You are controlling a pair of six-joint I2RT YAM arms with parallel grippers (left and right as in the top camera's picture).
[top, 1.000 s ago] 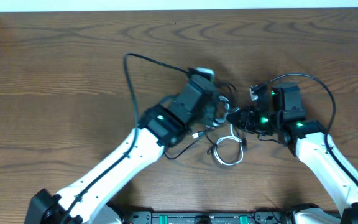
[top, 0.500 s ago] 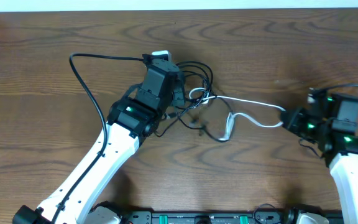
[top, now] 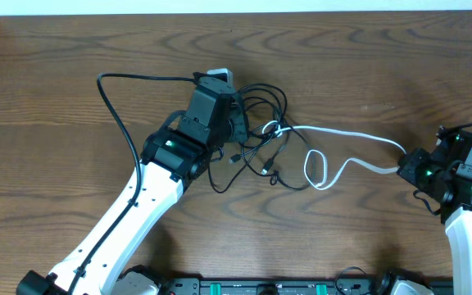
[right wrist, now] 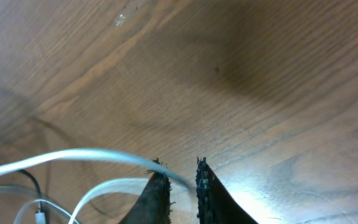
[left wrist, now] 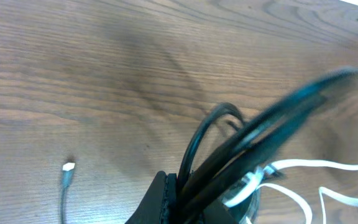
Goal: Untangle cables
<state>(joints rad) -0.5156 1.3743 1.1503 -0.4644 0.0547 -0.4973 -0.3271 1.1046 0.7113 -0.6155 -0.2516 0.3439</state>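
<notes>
**Q:** Overhead, item by item?

**A:** Item one: the black cables. They lie as a loose snarl near the middle of the tabletop. My left claw is clamped on them, which I take to be anchoring the bundle.
Item two: the white cable. One end is in the snarl, there is a slack loop partway along, and a bend in the cable is at my right claw, well apart to the right.
Purpose, as I judge it: one side pins the bundle while the other draws the white strand clear.

**Q:** Left wrist?

**A:** The black cables arch up out of my closed grip, blurred. The white strand trails off at lower right.
There is also a small plug lying on the wood to the left, apart from the grip. I cannot tell which cord it belongs to.

**Q:** Right wrist?

**A:** The fingers are narrow, with the white cable pinched between them and leaving to the left. More white strand curls at lower left.
The hold is partway along, likely so that a pull strips the full length out.

**Q:** Condition?

**A:** The white strand is mostly out, but its root is in the black tangle. The loop could cinch into a knot if it is pulled straight.
</notes>
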